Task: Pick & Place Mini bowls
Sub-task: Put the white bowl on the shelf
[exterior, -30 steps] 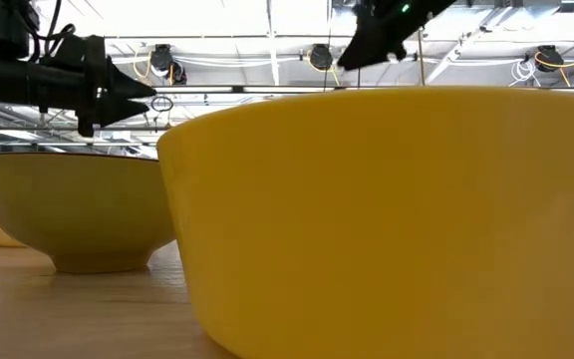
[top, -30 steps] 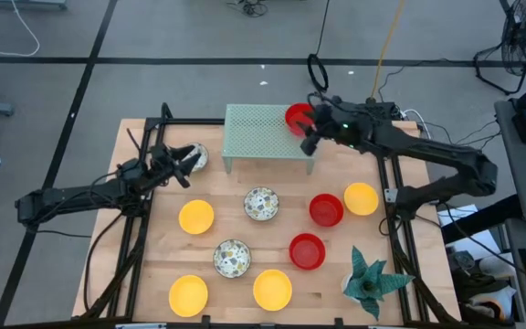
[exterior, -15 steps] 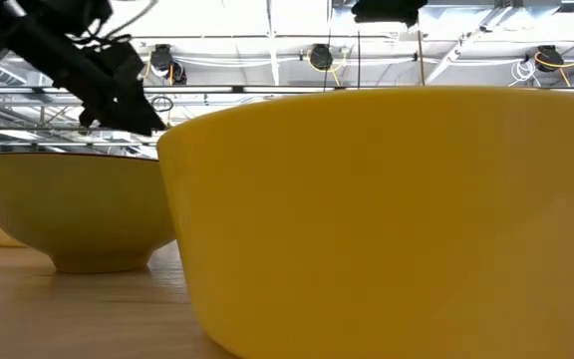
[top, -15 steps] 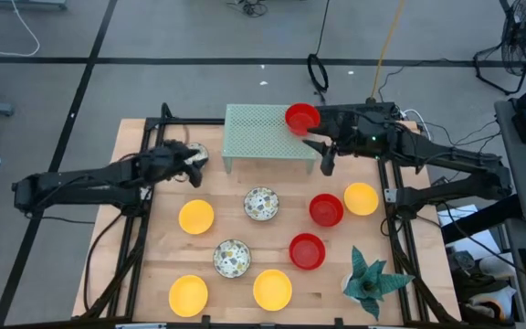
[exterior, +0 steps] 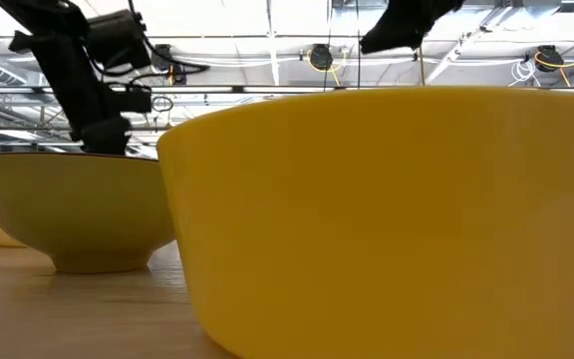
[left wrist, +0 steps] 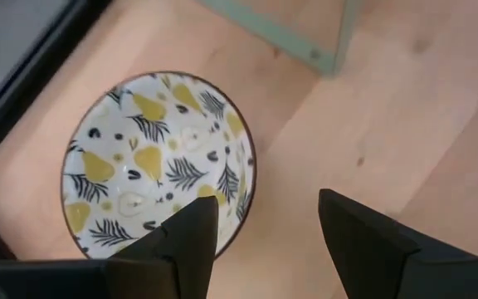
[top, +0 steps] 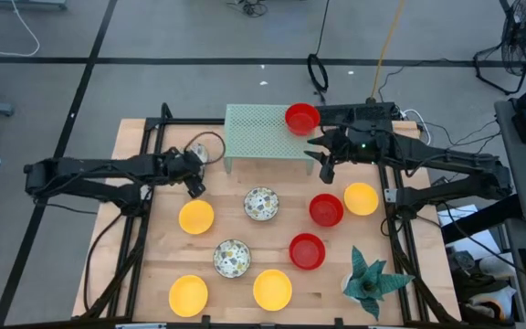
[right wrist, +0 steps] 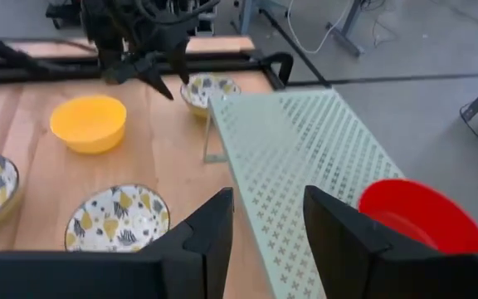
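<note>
Two grippers, both with jaws part open: my left (top: 193, 185) hangs over the patterned bowl (left wrist: 158, 162) at the rack's (top: 263, 129) nine o'clock; my right (top: 322, 164) hovers beside the rack's red bowl (top: 301, 117).

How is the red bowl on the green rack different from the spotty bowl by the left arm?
The red bowl is plain red; the patterned bowl is white with yellow pears and dark leaves. The red bowl sits up on the pale green rack, while the patterned bowl rests on the wooden table beside the rack's leg. The left gripper, jaws open, hangs over the patterned bowl's rim; nothing touches the red one. Both are small, round and upright.
</note>
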